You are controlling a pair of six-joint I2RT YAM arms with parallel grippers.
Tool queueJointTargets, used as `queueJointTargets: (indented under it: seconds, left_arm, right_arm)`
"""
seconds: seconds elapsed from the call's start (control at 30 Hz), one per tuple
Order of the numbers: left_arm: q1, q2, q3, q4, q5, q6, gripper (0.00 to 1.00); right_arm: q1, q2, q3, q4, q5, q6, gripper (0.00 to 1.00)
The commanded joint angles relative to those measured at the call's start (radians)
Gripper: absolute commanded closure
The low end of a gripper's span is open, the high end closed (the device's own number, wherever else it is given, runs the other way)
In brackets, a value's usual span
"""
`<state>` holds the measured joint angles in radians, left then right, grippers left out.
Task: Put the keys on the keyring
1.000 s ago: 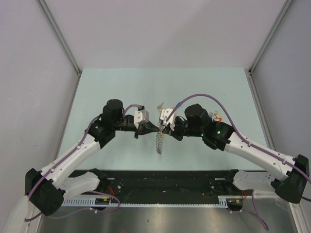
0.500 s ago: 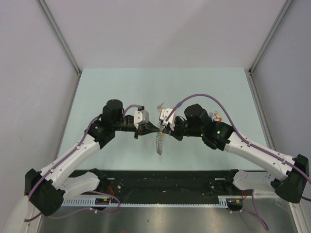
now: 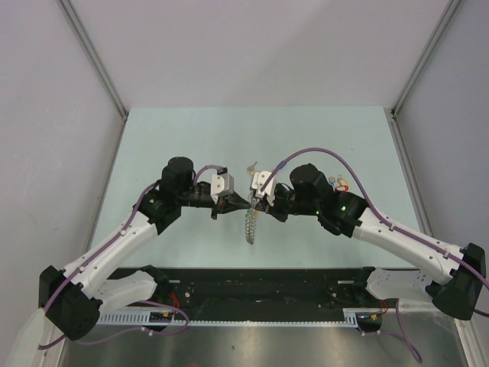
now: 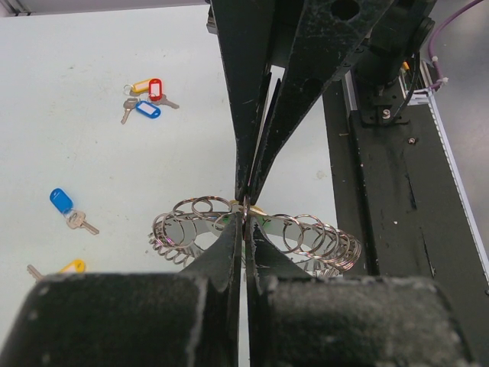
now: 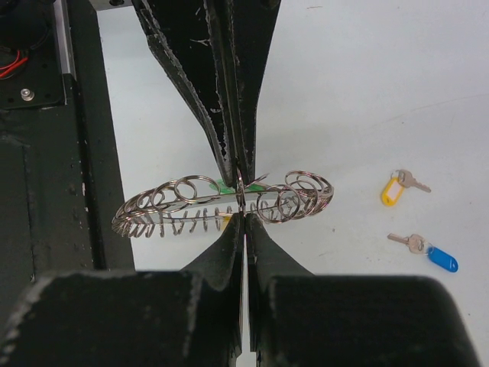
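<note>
The keyring (image 3: 249, 225) is a large wire ring fringed with many small silver rings, and it hangs off the table between my two grippers. My left gripper (image 4: 246, 220) and right gripper (image 5: 243, 214) meet tip to tip, each shut on the same small ring of the keyring (image 4: 306, 233). A green tag (image 5: 225, 185) shows right at the pinch point. Loose keys lie on the table: a bunch with yellow, red and blue tags (image 4: 145, 95), a blue-tagged key (image 4: 65, 206) and a yellow-tagged key (image 5: 393, 189).
A black rail (image 3: 260, 283) runs along the near table edge under the arms. Grey walls close in the pale green table (image 3: 191, 138) on the left, back and right. The yellow-tagged key (image 3: 250, 165) lies just behind the grippers.
</note>
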<state>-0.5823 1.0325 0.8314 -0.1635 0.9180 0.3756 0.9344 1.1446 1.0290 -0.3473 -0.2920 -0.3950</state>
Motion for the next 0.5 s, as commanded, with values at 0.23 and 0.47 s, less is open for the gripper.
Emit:
queueJointTargets:
  seconds: [0.23, 0.47]
  left_arm:
    - [-0.007, -0.014, 0.034, 0.021, 0.008, 0.028, 1.00]
    - [-0.010, -0.009, 0.037, 0.013, 0.012, 0.028, 1.00]
  right_arm:
    - [0.007, -0.016, 0.046, 0.011, -0.012, -0.004, 1.00]
    - [0.006, -0.019, 0.046, 0.016, -0.027, -0.004, 1.00]
